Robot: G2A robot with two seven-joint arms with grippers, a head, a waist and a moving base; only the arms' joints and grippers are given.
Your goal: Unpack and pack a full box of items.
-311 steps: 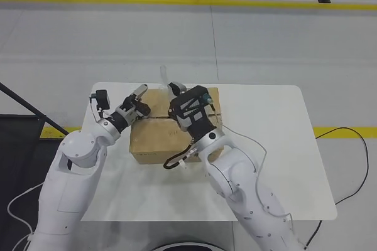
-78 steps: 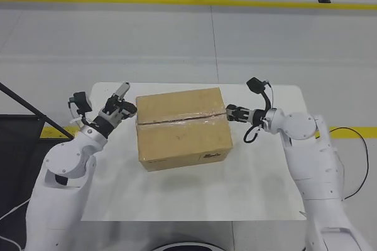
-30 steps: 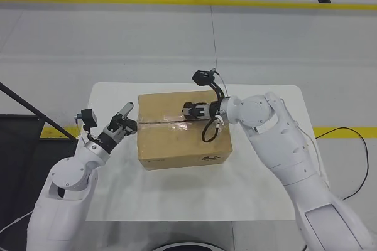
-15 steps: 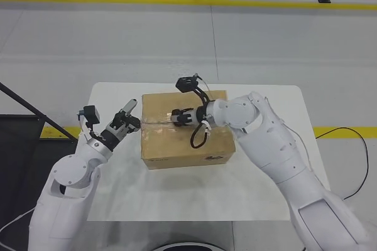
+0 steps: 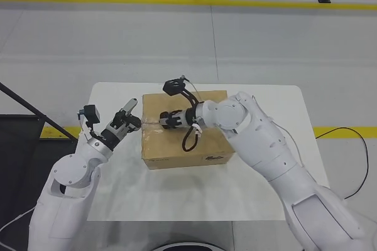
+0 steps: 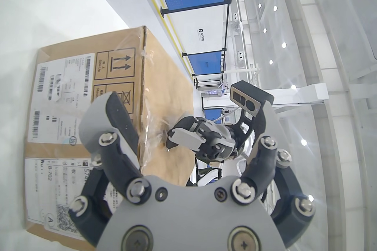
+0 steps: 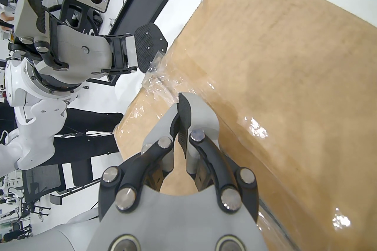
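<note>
Over on the left, the left gripper [image 5: 134, 113] sat just where it had been half a second earlier, hanging off the left end of the box [image 5: 188, 147] with its fingers spread wide. One pad was right beside the crumpled end of the clear tape [image 7: 154, 74] that spilled over the box's top left edge; touching or just short of it, I couldn't tell. The box itself sat closed on the white table [image 5: 270, 163], a little left of centre, labels on the end face toward that gripper and the tape seam running along its top. Its left end had crept slightly rightward since a couple of seconds back. And here was the mover: the right gripper [image 5: 165, 118], which had started at the right end of the seam, had swept past mid-top and arrived near the left end. Its fingers were pressed together with the tips down on the tape; whether any tape was caught between them couldn't be made out. The two grippers faced each other, near but apart, with the top left edge between them. For room: a fairly wide stretch of table lay left of the box, the far side of the box ran close to the table's far edge, and broad white tabletop stretched to the right and along the near side.
</note>
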